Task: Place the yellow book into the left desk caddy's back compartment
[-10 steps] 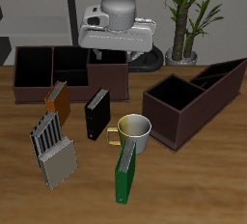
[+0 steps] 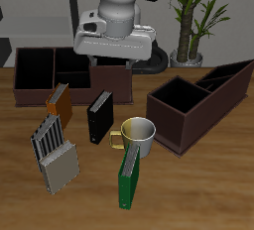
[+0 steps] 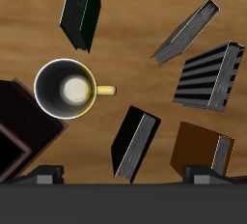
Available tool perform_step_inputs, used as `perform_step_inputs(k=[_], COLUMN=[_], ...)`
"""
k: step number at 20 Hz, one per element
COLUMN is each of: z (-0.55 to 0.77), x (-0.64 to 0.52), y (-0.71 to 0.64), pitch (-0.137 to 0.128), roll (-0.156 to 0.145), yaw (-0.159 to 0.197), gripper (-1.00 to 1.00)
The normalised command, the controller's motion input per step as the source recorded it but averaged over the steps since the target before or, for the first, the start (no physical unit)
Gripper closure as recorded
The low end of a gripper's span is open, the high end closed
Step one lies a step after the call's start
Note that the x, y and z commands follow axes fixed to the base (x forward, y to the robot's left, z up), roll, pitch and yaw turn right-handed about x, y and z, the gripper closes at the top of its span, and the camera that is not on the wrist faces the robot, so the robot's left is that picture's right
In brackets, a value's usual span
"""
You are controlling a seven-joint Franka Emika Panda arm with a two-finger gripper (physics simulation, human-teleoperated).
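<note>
The yellow book (image 2: pixel 58 101), with an orange-brown cover, stands upright just in front of the left desk caddy (image 2: pixel 30 93). The caddy is a long, low, reddish-brown box with black sections. The book also shows in the wrist view (image 3: pixel 201 149). My gripper (image 2: pixel 112 57) hangs high above the table over the caddy's end, farther back than the black book (image 2: pixel 99 118). In the wrist view my gripper (image 3: pixel 123 178) has its fingers (image 3: pixel 43 177) wide apart and holds nothing. Only a sliver of the caddy shows in the wrist view.
A second reddish-brown caddy (image 2: pixel 193 105) lies diagonally beside a white and yellow mug (image 2: pixel 138 135). A green book (image 2: pixel 127 179) stands near the front edge. A striped grey book (image 2: pixel 45 135) and a grey book (image 2: pixel 62 167) lie nearby. A plant (image 2: pixel 189 16) stands at the back.
The arm has come down a little and shifted slightly toward the yellow book's side. The objects on the table have not moved.
</note>
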Motion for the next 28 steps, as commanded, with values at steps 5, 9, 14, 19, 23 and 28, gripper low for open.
perform_step_inputs(k=[5,9,14,19,23,28], z=[0.15,-0.03,-0.01,0.01,-0.03,-0.14], x=[0.38,0.38,0.38,0.37,0.35,0.28], y=[-0.41,-0.21,-0.41,-0.39,-0.24,-0.01], pitch=[-0.013,0.059,-0.023,-0.030,-0.011,-0.002], roll=[0.038,0.243,-0.004,0.000,-0.007,0.048], yaw=[0.018,0.080,-0.045,-0.047,-0.066,0.065], gripper=[-1.00,-1.00,-1.00,-1.00,-1.00,-1.00])
